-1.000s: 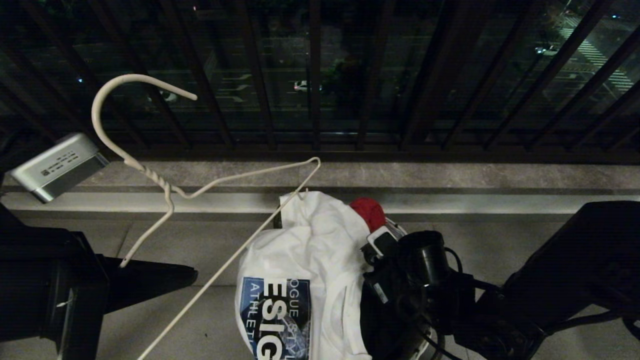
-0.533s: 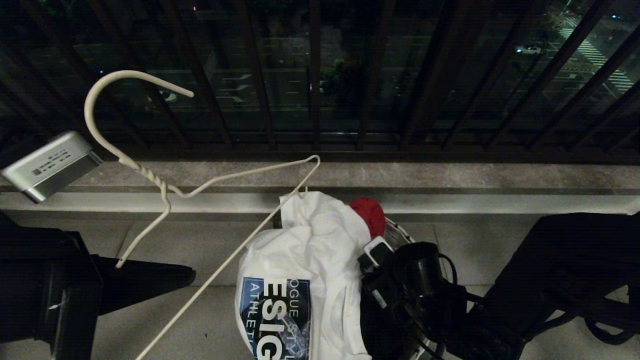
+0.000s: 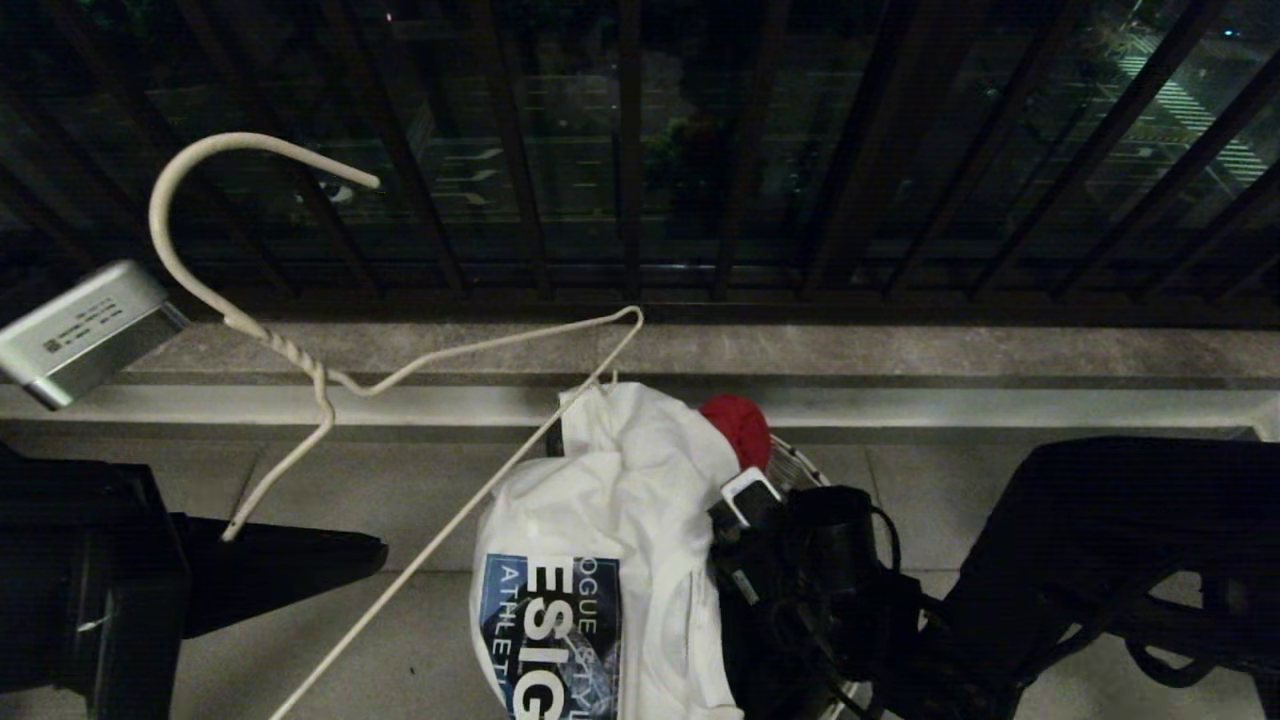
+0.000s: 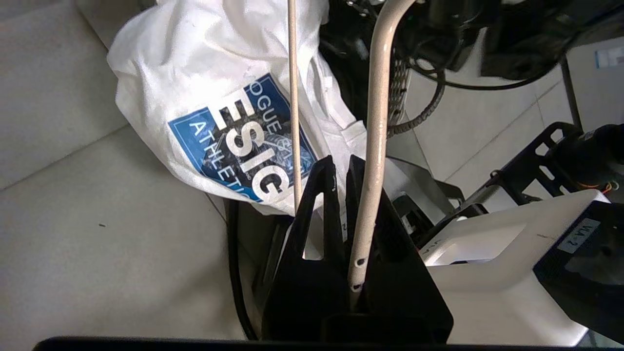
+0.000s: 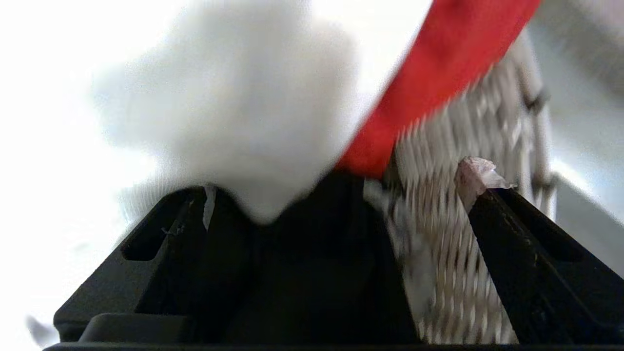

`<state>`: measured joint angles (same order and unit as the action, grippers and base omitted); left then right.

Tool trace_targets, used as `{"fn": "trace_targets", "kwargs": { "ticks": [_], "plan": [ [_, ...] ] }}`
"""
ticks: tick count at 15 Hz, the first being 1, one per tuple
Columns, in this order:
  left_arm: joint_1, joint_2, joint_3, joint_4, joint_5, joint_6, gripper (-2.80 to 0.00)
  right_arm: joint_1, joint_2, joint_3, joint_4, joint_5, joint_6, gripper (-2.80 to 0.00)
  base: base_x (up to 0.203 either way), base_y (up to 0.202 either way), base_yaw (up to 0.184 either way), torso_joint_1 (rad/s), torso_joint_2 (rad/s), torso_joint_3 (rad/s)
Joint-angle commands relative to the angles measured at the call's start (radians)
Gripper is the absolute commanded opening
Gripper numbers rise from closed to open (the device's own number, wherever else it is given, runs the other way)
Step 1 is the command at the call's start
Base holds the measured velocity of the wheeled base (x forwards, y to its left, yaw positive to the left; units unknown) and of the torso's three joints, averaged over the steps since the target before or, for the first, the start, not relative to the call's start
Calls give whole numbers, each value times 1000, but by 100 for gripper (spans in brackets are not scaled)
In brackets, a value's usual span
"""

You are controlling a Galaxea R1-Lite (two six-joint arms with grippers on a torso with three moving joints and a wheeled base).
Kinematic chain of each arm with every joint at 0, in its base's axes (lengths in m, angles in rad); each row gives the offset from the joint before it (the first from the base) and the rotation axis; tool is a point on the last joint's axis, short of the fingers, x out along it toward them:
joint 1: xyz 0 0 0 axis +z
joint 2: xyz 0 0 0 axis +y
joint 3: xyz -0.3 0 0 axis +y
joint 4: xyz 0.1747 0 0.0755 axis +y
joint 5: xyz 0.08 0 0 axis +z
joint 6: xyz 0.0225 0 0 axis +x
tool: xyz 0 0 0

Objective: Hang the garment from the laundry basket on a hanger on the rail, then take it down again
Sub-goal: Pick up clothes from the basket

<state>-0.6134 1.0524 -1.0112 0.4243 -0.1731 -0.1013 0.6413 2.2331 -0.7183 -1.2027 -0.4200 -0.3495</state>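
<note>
While the left gripper stays pinched tight on the hanger, the white wire frame juts up and away from the basket, its big hook curving against the dark balustrade. Seen from the left wrist, the two black fingers meet almost flush, with one thick cream wire running down between them and a thinner wire passing just beside them.

The T-shirt lies heaped on the basket and spills over its near side, the blue chest print with the letters ESIG facing up. One corner of the hanger sits just above the shirt's far edge; I cannot tell whether they touch. A red cloth shows on the far side of the basket, beside the shirt.

The right gripper is down at the basket, on the shirt's right side. Its jaws stand wide apart and grip nothing: one finger is against the white cloth, the other beside the woven basket wall, with the red cloth between and beyond them. From the head view its fingertips are hidden under the dark wrist.

A stone ledge runs behind the basket, below the balustrade.
</note>
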Motion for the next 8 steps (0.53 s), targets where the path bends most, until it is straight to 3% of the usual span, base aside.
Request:
{"fn": "trace_targets", "kwargs": {
  "ticks": [1, 6, 8],
  "plan": [
    [0, -28, -3, 2, 0, 0, -280, 0, 24, -11, -56, -3, -3, 0, 0, 0, 0, 0, 0, 0],
    [0, -34, -2, 2, 12, 2, -280, 8, -127, 5, -59, 3, 5, 0, 0, 0, 0, 0, 0, 0],
    [0, -38, -2, 2, 12, 3, -280, 24, -127, -7, -77, 6, 56, 0, 0, 0, 0, 0, 0, 0]
  ]
}}
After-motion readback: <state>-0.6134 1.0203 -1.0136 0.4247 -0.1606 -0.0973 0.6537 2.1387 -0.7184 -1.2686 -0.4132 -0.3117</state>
